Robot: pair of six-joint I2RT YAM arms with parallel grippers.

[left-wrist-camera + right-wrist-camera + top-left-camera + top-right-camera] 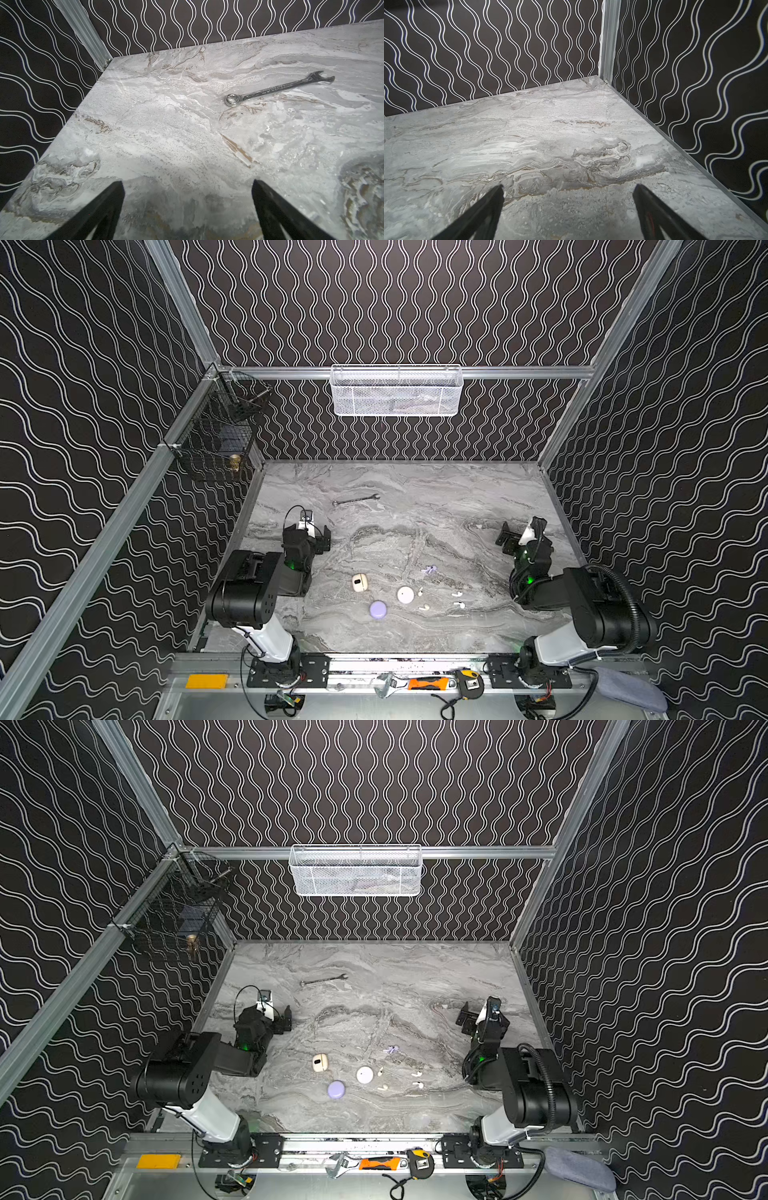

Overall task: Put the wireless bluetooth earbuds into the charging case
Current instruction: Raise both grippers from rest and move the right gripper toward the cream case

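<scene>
Three charging cases sit near the front middle of the marble table in both top views: a cream one [358, 583] with a dark spot on top, a white round one [405, 595] and a lavender round one [378, 609]. Tiny earbuds lie scattered to their right: a lavender pair [429, 570], two white ones [457, 594] and cream ones [424, 607]. My left gripper [322, 538] [188, 182] hovers open behind and left of the cases. My right gripper [508, 540] [569, 187] is open at the right side, far from the earbuds. Both wrist views show bare marble between the fingers.
A steel wrench [356, 500] [278, 88] lies behind the left gripper. A white mesh basket [396, 391] hangs on the back wall and a black wire basket [216, 435] on the left wall. Hand tools and a tape measure [469, 682] rest on the front rail.
</scene>
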